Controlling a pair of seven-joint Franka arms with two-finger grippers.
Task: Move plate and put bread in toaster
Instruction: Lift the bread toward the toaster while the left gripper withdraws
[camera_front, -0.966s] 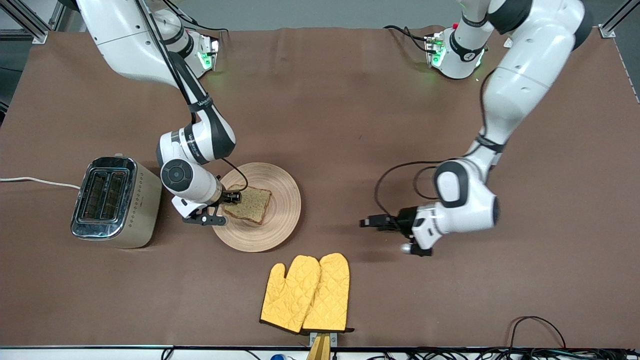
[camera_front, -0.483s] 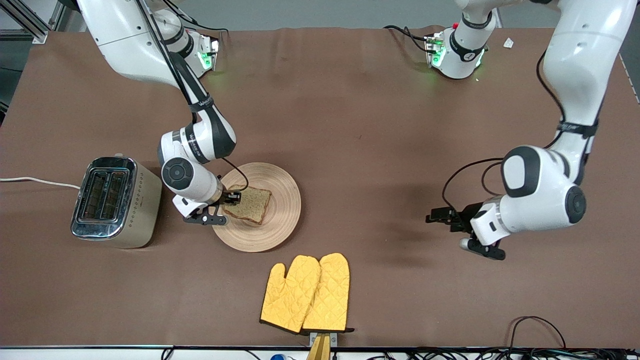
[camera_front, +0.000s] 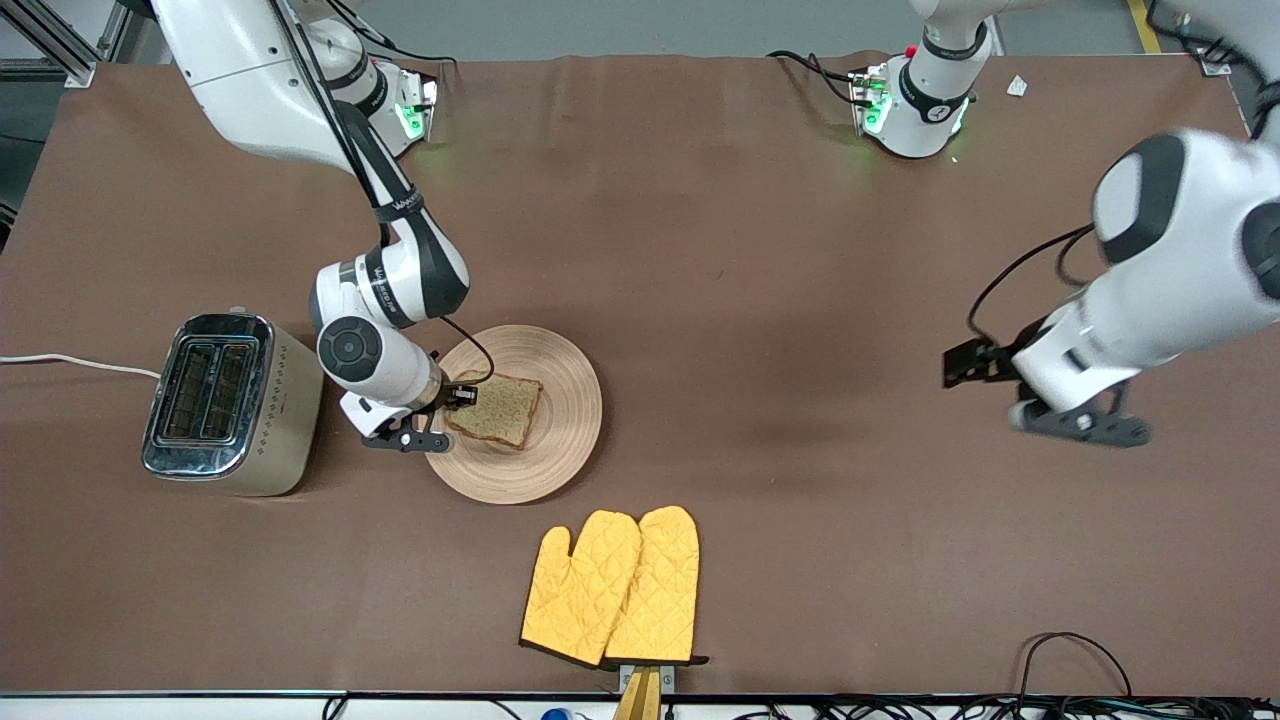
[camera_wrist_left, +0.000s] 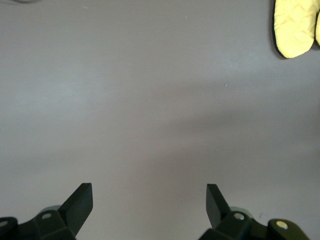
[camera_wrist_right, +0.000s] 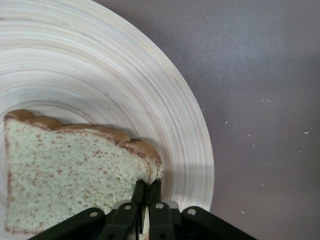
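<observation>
The light-wood plate (camera_front: 560, 420) lies on the table beside the cream and chrome toaster (camera_front: 225, 405), toward the right arm's end. The brown speckled bread (camera_front: 500, 408) rests on the plate. My right gripper (camera_front: 462, 397) is shut on the bread's edge nearest the toaster; in the right wrist view the fingers (camera_wrist_right: 147, 192) pinch the crust of the bread (camera_wrist_right: 70, 170) over the plate (camera_wrist_right: 125, 85). My left gripper (camera_front: 965, 365) is open and empty above bare table at the left arm's end; the left wrist view shows its gripper (camera_wrist_left: 149, 197) over plain cloth.
A pair of yellow oven mitts (camera_front: 615, 585) lies nearer the front camera than the plate; one mitt shows in the left wrist view (camera_wrist_left: 297, 25). The toaster's white cord (camera_front: 70, 362) runs off the table edge. Cables lie along the front edge.
The left arm has swung away from the plate toward its own end of the table and risen. The right gripper has closed on the bread, shifted very slightly.
</observation>
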